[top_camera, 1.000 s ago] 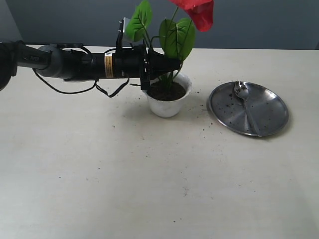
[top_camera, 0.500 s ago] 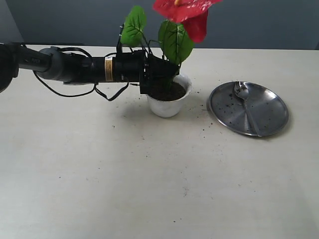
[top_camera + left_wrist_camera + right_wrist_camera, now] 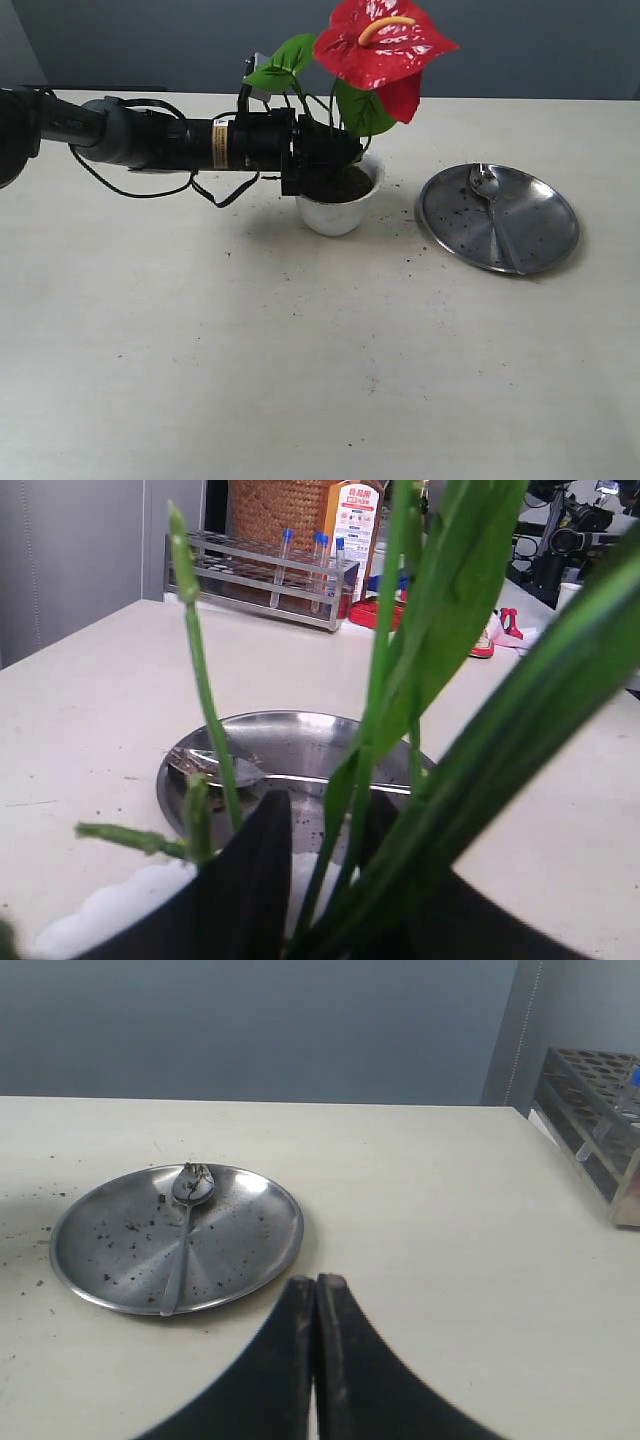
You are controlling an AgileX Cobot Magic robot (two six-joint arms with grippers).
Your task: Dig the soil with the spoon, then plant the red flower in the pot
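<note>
The red flower (image 3: 385, 50) stands in the white pot (image 3: 335, 215), its stems rising out of the dark soil (image 3: 345, 185). My left gripper (image 3: 350, 150) reaches in from the left, level with the pot's rim. In the left wrist view its jaws (image 3: 328, 805) stand apart around the green stems (image 3: 375, 730), with a gap showing beside one finger. The spoon (image 3: 492, 205) lies on the steel plate (image 3: 540, 235) to the right. My right gripper (image 3: 316, 1282) is shut and empty, held well back from that plate (image 3: 240, 1250) and the spoon (image 3: 190, 1190).
Crumbs of soil are scattered on the table round the pot and on the plate. A test-tube rack (image 3: 260, 570) stands at the table's far edge, also seen in the right wrist view as a rack (image 3: 600, 1090).
The left jaws have parted around the stems. The bloom has swung down and now faces the camera, and the leaves have shifted with it. The right gripper has not moved.
</note>
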